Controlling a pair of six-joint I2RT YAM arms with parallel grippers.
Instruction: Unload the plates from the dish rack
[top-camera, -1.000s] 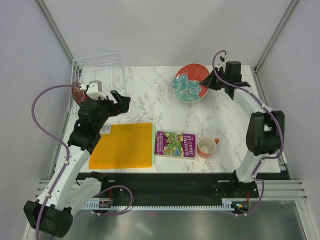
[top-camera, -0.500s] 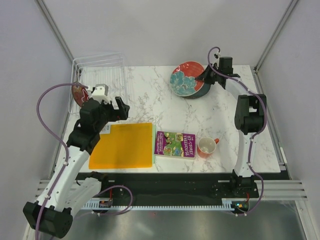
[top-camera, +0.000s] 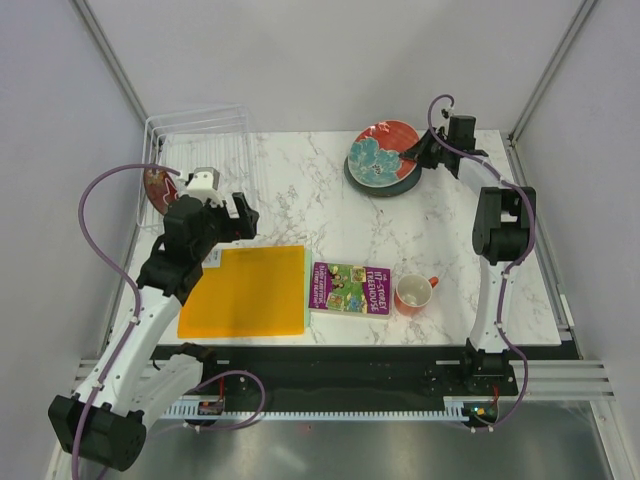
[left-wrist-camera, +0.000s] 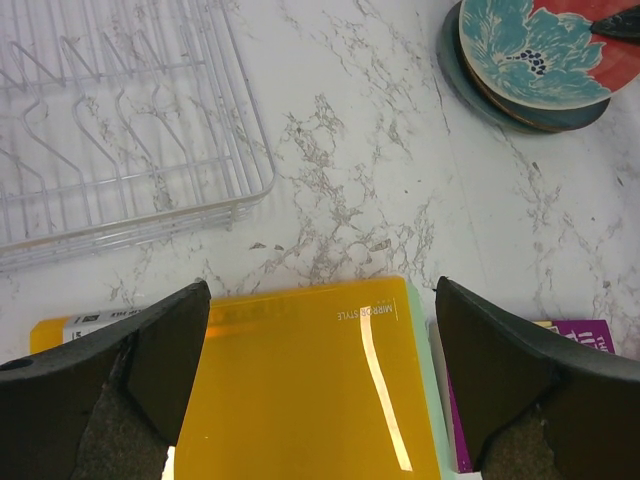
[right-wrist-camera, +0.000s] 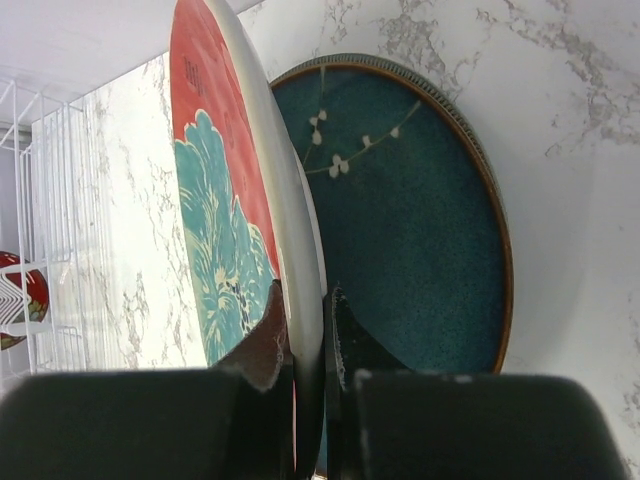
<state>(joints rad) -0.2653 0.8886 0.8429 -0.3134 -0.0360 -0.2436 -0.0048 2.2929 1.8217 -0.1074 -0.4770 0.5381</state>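
Plates sit in two places. One red plate (top-camera: 155, 185) stands upright at the left end of the dish rack (top-camera: 200, 150), partly hidden by the left arm's cable. The others are well to the right of the rack, at the same depth on the table (top-camera: 300, 190).

Over there a dark teal plate (top-camera: 378, 184) with a brown rim lies flat. Above it is a red plate with a big teal flower (top-camera: 385, 155), tilted with its raised edge on the side away from the rack. The right gripper (top-camera: 418, 160) is clamped on that raised edge. In the right wrist view its two fingers pinch the flowered plate's rim from both faces. Whether the lower edge of the flowered plate touches the dark teal plate cannot be told.

The left gripper (top-camera: 242, 218) hangs just in front of the rack's near right corner with its jaws spread wide and nothing between them. In the left wrist view its fingers (left-wrist-camera: 150, 350) frame an orange mat (left-wrist-camera: 300, 390) that lies just in front of the rack.

Further right of the rack and nearer the arms' bases lie a purple book (top-camera: 350, 288) and an orange-red mug (top-camera: 412, 293).
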